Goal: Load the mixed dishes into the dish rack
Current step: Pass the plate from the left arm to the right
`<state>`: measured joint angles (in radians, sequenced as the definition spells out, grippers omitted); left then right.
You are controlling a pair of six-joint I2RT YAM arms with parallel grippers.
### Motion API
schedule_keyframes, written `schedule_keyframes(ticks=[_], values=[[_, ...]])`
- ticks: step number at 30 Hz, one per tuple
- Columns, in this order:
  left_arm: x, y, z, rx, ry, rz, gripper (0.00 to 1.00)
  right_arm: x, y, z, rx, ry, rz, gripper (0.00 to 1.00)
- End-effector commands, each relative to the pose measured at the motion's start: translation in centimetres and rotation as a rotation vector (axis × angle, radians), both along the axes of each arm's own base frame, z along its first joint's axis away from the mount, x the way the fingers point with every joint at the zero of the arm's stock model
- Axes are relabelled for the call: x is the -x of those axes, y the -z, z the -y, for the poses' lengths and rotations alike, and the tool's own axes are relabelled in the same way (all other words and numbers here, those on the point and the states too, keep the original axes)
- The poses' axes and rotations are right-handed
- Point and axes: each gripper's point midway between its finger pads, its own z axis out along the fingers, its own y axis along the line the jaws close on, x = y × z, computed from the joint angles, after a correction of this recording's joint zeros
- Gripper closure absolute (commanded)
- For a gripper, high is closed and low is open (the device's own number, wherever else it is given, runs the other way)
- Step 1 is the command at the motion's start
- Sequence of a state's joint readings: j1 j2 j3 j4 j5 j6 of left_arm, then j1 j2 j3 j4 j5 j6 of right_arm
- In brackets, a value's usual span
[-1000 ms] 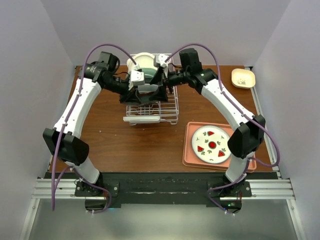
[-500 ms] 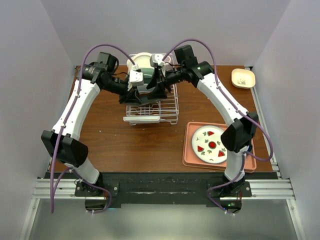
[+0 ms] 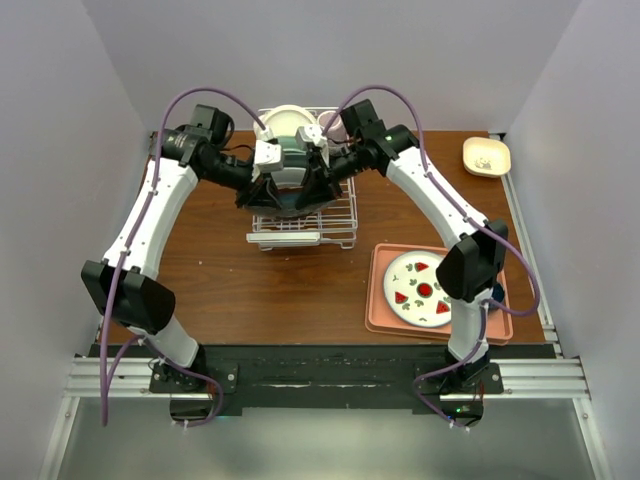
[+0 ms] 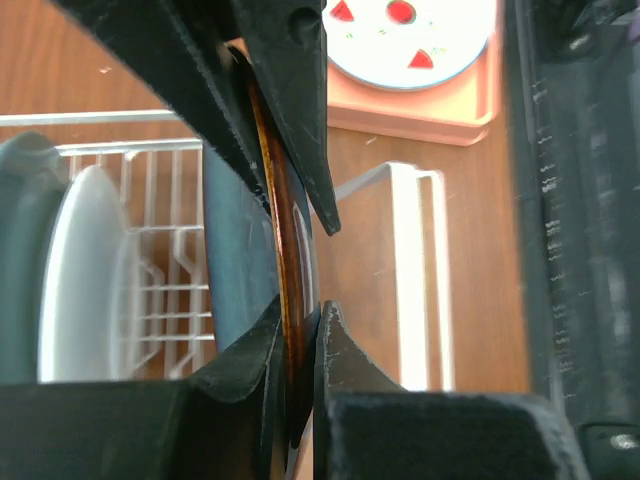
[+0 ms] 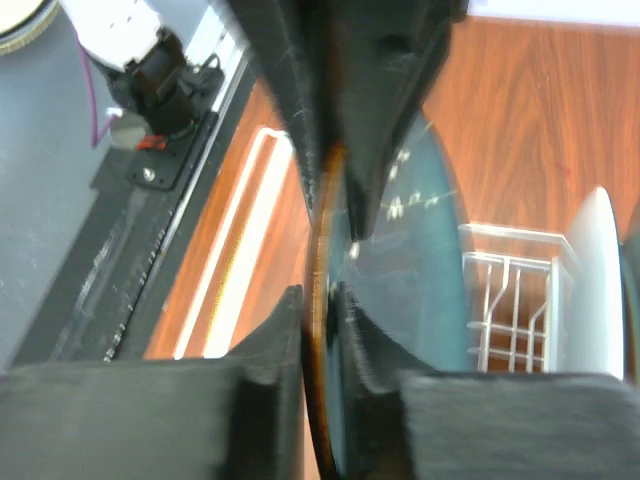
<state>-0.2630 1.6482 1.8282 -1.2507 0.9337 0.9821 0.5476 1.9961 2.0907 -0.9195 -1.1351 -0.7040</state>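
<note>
Dish rack (image 3: 345, 215) of white wire sits at the far middle of the brown table (image 3: 220, 270), and we see both arms meet over it. Between them is the dark-rimmed plate (image 4: 287, 270). It has a brown edge and a blue-green face. It stands up on its edge over the middle of the rack.

The left gripper (image 4: 296, 325) has its fingers pressed tight on the plate's rim, one on each face. The right gripper (image 5: 320, 300) holds the rim from the other side, with its fingers squeezed in close on it too. So both grippers hold the same plate. We cannot tell if the bottom of the plate touches the wires.

Inside the rack a white plate (image 4: 85, 270) stands upright in the slots. A grey-green plate (image 4: 20, 240) stands just beside it. The held plate is between these two and the rack's white bar (image 4: 408, 280). A pale round dish (image 3: 285, 122) shows at the far end of the rack, behind the grippers.

Near the right arm a pink tray (image 3: 378, 318) lies flat on the table, well apart from the rack. A spotted plate (image 3: 415, 290), white with red pieces on it, lies on the tray.
</note>
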Motion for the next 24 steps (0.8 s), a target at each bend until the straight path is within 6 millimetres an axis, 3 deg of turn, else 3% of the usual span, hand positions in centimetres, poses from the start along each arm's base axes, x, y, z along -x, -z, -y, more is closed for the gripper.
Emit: schedule_keyframes(ticks=[1,4,6,7,9,10,11,12,13,14,15,17,18,24], values=[[1.0,-6.4,1.0,0.155,0.018,0.169,1.00,-0.3,-2.1,-0.2,-0.016,0.054,0.028,1.00],[1.0,-8.5,0.7,0.180,-0.039,0.254,1.00,-0.3,-3.1,-0.2,-0.034,0.059,0.058,1.00],[1.2,-8.8,0.5,0.191,-0.067,0.262,1.00,-0.4,-4.0,-0.3,-0.059,0.058,0.084,1.00],[1.2,-10.1,0.3,0.213,-0.096,0.306,1.00,-0.4,-4.3,-0.3,-0.068,0.057,0.084,1.00],[1.1,-10.5,0.0,0.221,-0.133,0.331,0.98,-0.6,-5.1,-0.6,-0.094,0.050,0.111,1.00],[0.8,-12.0,-0.4,0.241,-0.190,0.383,0.89,-0.7,-5.3,-0.7,-0.100,0.051,0.107,1.00],[0.5,-12.5,-0.7,0.247,-0.229,0.401,0.67,-0.7,-5.6,-0.9,-0.112,0.045,0.118,1.00],[0.1,-12.2,-1.1,0.247,-0.270,0.401,0.57,-0.8,-6.2,-0.9,-0.125,0.040,0.124,1.00],[-0.6,-13.5,-1.8,0.263,-0.351,0.442,0.48,-0.9,-6.2,-1.1,-0.129,0.039,0.114,1.00],[-1.1,-13.2,-2.2,0.262,-0.398,0.440,0.34,-1.0,-6.6,-1.3,-0.143,0.036,0.124,1.00],[-2.1,-14.2,-3.2,0.270,-0.483,0.484,0.30,-1.1,-6.8,-1.4,-0.153,0.031,0.121,1.00],[-3.2,-14.3,-4.0,0.289,-0.590,0.456,0.21,-1.4,-6.9,-1.7,-0.165,0.036,0.117,1.00],[-4.4,-14.5,-5.1,0.287,-0.678,0.471,0.19,-1.5,-7.1,-1.9,-0.171,0.036,0.120,1.00],[-6.7,-13.1,-6.9,0.315,-0.882,0.404,0.17,-2.3,-7.0,-2.5,-0.190,0.052,0.080,1.00]])
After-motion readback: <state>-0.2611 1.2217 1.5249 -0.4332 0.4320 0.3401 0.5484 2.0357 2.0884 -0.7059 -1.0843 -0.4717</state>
